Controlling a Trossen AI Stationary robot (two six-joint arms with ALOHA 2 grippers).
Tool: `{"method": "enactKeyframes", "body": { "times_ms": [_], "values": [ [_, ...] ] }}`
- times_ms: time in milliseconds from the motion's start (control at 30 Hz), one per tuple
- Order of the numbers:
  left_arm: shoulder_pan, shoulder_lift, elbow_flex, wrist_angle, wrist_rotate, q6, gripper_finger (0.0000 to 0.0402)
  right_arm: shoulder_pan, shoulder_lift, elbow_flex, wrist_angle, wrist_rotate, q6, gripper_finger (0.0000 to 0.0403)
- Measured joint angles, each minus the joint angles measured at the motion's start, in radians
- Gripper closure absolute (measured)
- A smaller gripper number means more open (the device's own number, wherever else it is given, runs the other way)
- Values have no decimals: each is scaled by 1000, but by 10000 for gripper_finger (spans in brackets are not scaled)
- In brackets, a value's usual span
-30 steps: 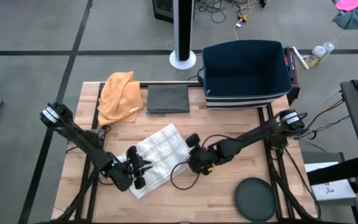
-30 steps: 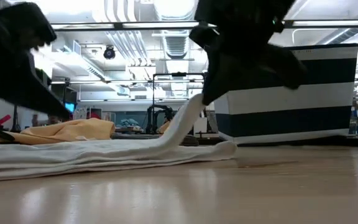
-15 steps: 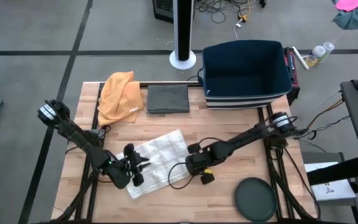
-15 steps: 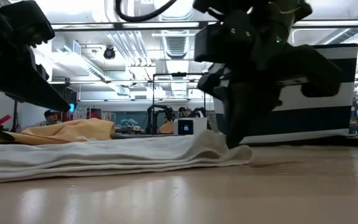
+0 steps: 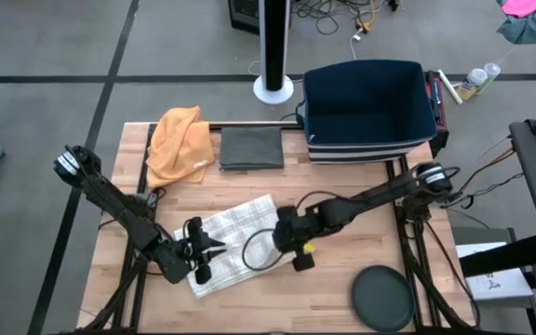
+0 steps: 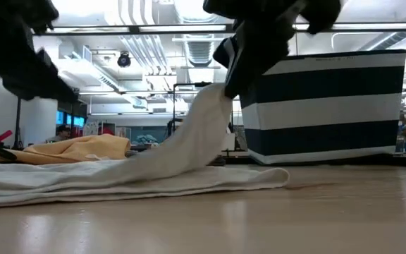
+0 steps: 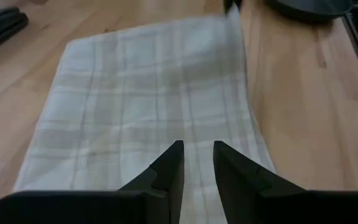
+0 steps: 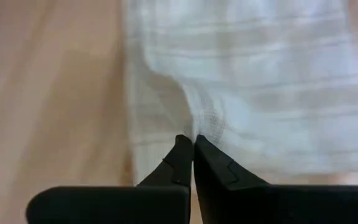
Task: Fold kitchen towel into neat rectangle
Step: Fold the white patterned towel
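We see the white plaid kitchen towel [image 5: 235, 240] lying near the front middle of the light wooden table [image 5: 342, 177], folded over into a slanted strip. Our right gripper [image 8: 194, 144] sits at the towel's right edge with its fingers pinched together on a bit of the cloth; in the low view that edge [image 6: 201, 127] rises off the tabletop in a slope while the remaining cloth lies flat. Our left gripper [image 7: 196, 163] hovers over the towel's left end, its fingers a small gap apart with the plaid fabric visible between them; we cannot tell whether they touch the cloth.

Toward the back of the table lie a crumpled orange cloth [image 5: 179, 144] and, just beside it, a folded dark grey cloth [image 5: 250, 148]. A navy bin with white stripes [image 5: 368, 112] stands at the back right, and a round dark lid [image 5: 385, 297] rests at the front right.
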Motion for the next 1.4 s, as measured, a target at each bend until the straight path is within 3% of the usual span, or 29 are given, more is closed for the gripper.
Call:
{"method": "enactKeyframes", "body": {
  "times_ms": [133,333,467,600,733,900,1000,1133,1300,1400],
  "values": [
    [-2,-13,-12,4,0,8,324,22,40,-35,13,-108,82,403],
    [-2,26,-21,7,0,-19,324,31,122,-64,6,-85,136,403],
    [-2,63,-22,57,-16,-37,324,30,155,-59,45,-142,157,403],
    [-4,109,-20,203,-27,28,324,27,160,-54,53,-145,158,403],
    [-7,192,-14,516,-28,170,324,13,158,-54,66,-117,186,403],
    [-9,362,-13,841,0,251,324,10,153,-52,70,-14,238,403],
    [-9,479,45,912,34,279,324,8,153,-54,66,11,259,403],
    [9,612,202,825,58,318,324,-17,146,-52,53,71,299,403],
    [51,687,340,352,44,9,324,-32,120,-32,31,63,308,403],
    [50,702,389,184,38,-80,324,-23,99,-19,28,58,307,403]
  ]
}}
